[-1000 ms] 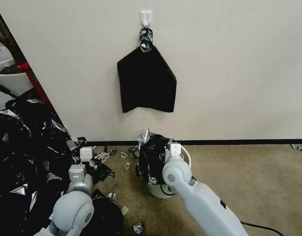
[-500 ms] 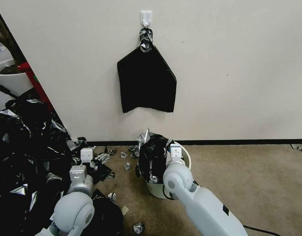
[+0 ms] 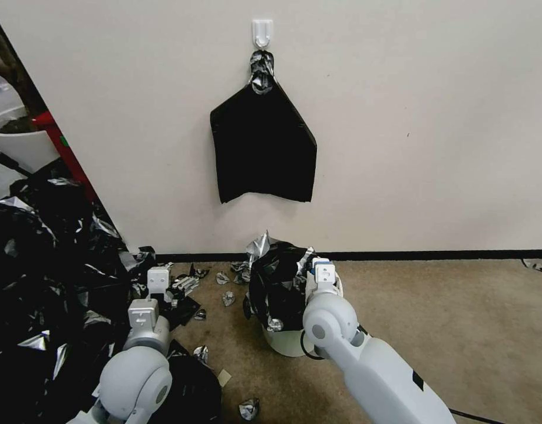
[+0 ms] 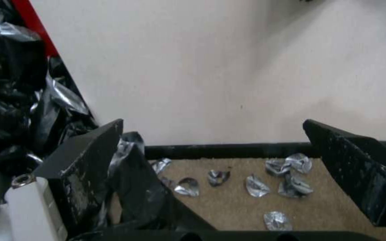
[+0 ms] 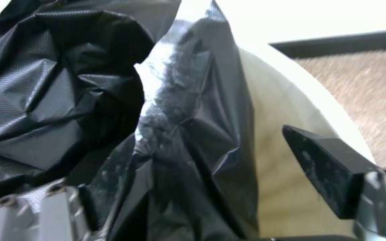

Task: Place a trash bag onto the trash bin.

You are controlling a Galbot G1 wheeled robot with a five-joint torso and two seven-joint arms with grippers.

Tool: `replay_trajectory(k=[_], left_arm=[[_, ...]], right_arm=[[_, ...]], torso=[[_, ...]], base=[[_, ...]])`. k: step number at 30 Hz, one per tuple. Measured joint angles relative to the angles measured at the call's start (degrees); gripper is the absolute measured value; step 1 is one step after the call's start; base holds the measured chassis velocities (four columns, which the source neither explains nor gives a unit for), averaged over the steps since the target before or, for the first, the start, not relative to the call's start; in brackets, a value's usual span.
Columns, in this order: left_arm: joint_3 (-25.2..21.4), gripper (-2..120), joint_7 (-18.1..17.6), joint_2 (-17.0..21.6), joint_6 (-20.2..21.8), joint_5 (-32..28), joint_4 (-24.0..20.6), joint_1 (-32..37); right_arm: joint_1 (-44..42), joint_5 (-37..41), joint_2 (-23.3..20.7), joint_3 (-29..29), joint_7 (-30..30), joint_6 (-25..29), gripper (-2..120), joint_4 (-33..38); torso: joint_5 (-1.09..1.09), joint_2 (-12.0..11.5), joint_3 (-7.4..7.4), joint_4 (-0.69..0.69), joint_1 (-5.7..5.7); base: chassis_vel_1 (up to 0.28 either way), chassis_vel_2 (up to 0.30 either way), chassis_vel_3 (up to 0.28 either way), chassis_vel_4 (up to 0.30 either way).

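- Brown carpet (image 3: 459,330) runs up to a cream wall; foil-like scraps (image 4: 255,185) litter it near the baseboard.
- I see the trash bin (image 3: 288,343) on the carpet by the wall, the trash bag (image 3: 277,282) bunched over its left side and rim.
- My right gripper (image 5: 211,174) sits at the bin mouth, jaws spread, bag film between them, one finger (image 5: 331,167) inside the cream wall.
- My left gripper (image 4: 229,167) hovers over the scraps beside the black plastic heap (image 3: 35,265), jaws wide apart, empty.

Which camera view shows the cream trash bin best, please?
The head view shows it best: the trash bin stands on the carpet by the wall, with the trash bag draped over its left side. The right wrist view gives a close look at its inner wall and rim. The left wrist view faces carpet and scraps instead.
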Motion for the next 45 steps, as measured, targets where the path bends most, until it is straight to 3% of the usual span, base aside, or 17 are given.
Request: replay_trajectory(k=[8,11,20,23,32,38,41,45], left_arm=[[0.11,100,0.00,-0.10,-0.02,0.04,0.00,-0.12],[0.16,100,0.00,-0.17,-0.02,0.07,0.00,-0.18],[0.12,100,-0.01,-0.24,-0.02,0.08,-0.44,-0.20],[0.06,100,-0.01,-0.22,-0.02,0.08,-0.51,-0.14],[-0.02,100,-0.01,-0.18,-0.01,0.08,-0.61,-0.14],[0.04,100,0.35,0.63,-0.07,-0.71,0.54,-1.39],[0.16,100,2.47,1.39,-0.52,-3.18,1.77,-2.77],[1.58,100,9.37,2.94,-2.12,-9.44,4.45,-5.84]], right_arm=[[0.35,2.59,0.15,1.31,0.02,1.74,60,-1.56],[0.21,3.13,0.09,1.36,0.01,1.78,45,-1.61],[-0.54,3.13,-0.04,1.02,0.01,1.68,17,-1.59],[-0.78,2.90,0.08,0.87,0.00,1.79,2,-1.42],[-1.19,-0.57,0.17,0.92,-2.19,4.88,0,-1.01],[-3.04,-1.90,-0.23,0.21,-4.55,6.81,0,3.51],[-3.74,-0.54,-0.25,-0.03,-5.38,7.27,0,5.63],[-4.40,0.78,-0.29,0.00,-7.35,8.32,0,7.86]], torso=[[0.00,0.00,0.00,0.00,0.00],[0.00,0.00,0.00,0.01,0.00],[0.00,0.00,0.00,0.00,0.00],[0.00,0.00,0.00,0.00,0.00],[0.00,0.00,0.00,0.00,0.00],[-0.01,0.00,0.00,0.01,0.00],[-0.01,0.00,0.00,0.00,0.00],[-0.01,0.00,0.00,0.00,-0.01]], base=[[0.000,0.000,0.000,0.000],[0.000,0.000,0.000,0.000],[0.000,0.000,0.000,0.000],[0.000,0.000,0.000,0.000],[0.000,0.000,0.000,0.000],[0.000,0.000,0.000,0.000],[0.000,0.000,0.000,0.000],[0.000,0.000,0.000,0.000]])
